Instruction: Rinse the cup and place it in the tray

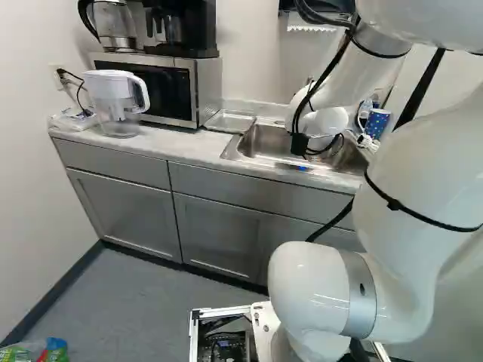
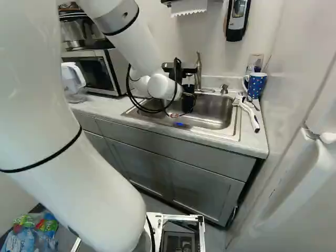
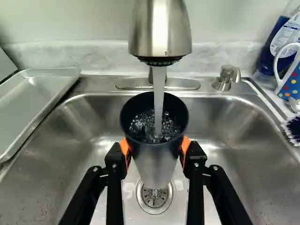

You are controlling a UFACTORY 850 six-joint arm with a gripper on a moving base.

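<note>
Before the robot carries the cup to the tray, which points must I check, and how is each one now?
1. Cup gripped between both fingers: ok.
2. Faucet turned off: not ok, water is running into the cup.
3. Cup emptied: not ok, there is water inside.
4. Cup clean inside: cannot tell, the splashing water hides its bottom.
5. Cup clear of the faucet head: ok, it is below with a gap.
6. Tray beside the sink: ok.
</note>
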